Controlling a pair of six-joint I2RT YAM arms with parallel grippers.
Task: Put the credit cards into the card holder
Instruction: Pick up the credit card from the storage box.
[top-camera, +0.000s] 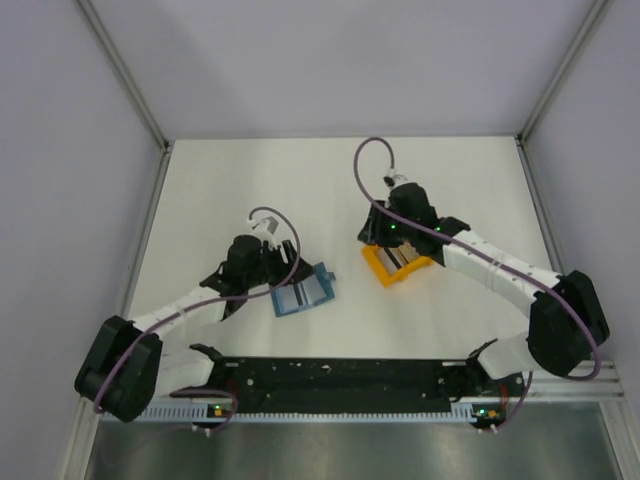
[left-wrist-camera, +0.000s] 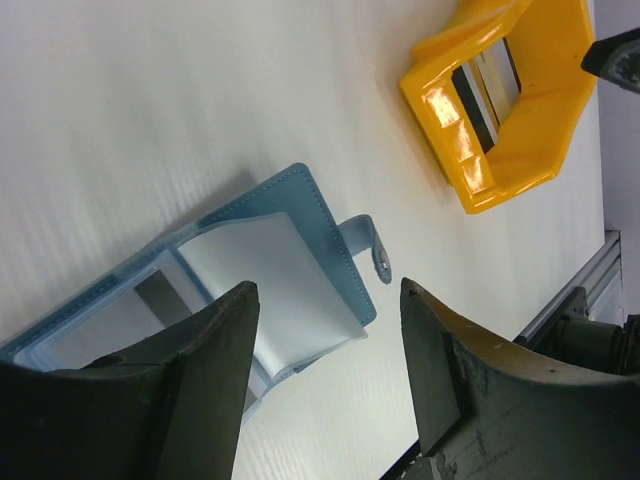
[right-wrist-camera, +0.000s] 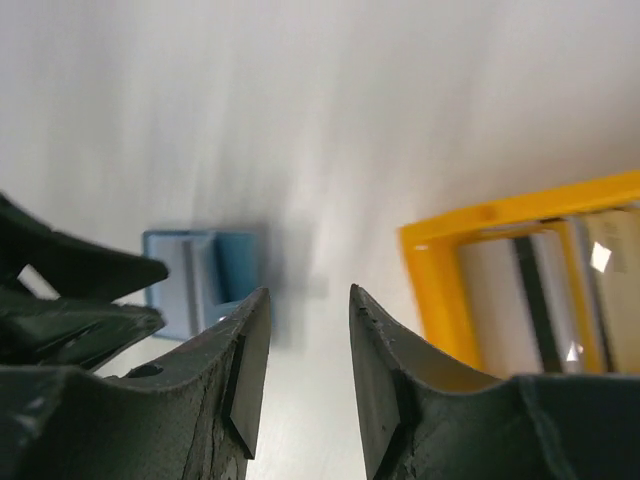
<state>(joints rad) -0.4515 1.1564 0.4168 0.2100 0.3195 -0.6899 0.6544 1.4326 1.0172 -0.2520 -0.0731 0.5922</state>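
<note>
fetching a card from the orange rack (top-camera: 390, 272)
right gripper (top-camera: 392, 243), jaws a narrow gap apart and empty, hovers at the rack's 12 o'clock side; the credit cards (left-wrist-camera: 488, 85) stand inside it. card holder (top-camera: 302, 291) lies open at the rack's 9 o'clock, left gripper (left-wrist-camera: 325, 300) spread wide over it, gripping nothing. descend squarely and pinch one card by its top edge only.

One card holder (left-wrist-camera: 290, 215), one orange rack (left-wrist-camera: 468, 150), at least two credit cards (left-wrist-camera: 495, 75).
</note>
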